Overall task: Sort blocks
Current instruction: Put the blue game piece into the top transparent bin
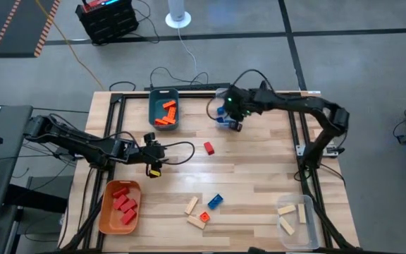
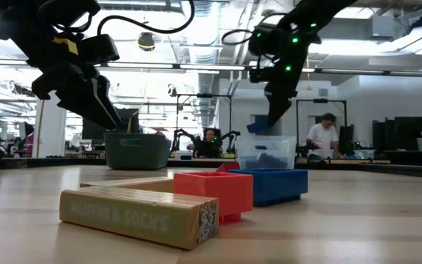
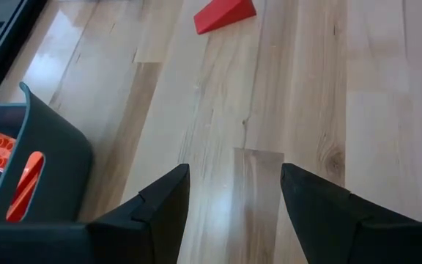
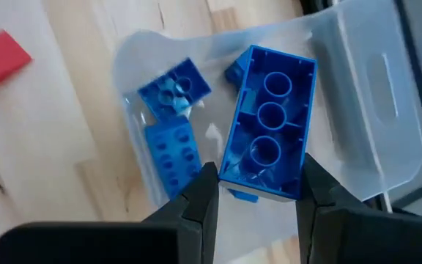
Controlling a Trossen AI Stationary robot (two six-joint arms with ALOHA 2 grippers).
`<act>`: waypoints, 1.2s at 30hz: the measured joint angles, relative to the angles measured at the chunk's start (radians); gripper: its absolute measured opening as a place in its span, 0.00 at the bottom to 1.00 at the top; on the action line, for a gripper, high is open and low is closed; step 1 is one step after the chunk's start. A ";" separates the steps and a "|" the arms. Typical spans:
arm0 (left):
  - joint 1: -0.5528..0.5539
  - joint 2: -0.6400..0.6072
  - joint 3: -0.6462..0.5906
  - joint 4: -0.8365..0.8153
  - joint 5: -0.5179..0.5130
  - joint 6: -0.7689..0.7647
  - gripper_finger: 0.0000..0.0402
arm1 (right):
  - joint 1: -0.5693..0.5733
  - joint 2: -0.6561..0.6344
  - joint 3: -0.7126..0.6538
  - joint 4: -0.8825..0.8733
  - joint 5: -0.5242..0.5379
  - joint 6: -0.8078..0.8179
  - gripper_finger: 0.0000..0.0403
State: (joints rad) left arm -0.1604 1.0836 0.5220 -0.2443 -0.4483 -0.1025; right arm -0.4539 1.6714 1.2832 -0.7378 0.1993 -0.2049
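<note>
Wooden counter (image 1: 245,169) — right gripper (image 4: 253,192) upper centre, fingers clamped on blue block (image 4: 267,121) above clear bin (image 4: 372,95); left gripper (image 1: 154,152) centre-left, fingers apart, empty.

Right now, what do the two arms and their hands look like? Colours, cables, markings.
Both arms are dark with jointed links and black cables looped along them. The left hand carries a yellow-and-black marking near its fingers. The right hand has green indicator lights on its wrist. The fingers are matte dark wedges.

Teal bin (image 3: 46,176) cut off by left wrist frame edge; lettering on wood block (image 2: 134,213) blurred.
</note>
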 joint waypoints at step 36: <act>-0.031 0.000 0.000 0.024 0.021 -0.138 0.52 | -0.105 0.247 0.302 -0.301 -0.121 -0.141 0.27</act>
State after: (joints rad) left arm -0.1909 1.0840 0.5220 -0.2199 -0.4271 -0.2405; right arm -0.5591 1.9179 1.5856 -1.0389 0.0780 -0.3462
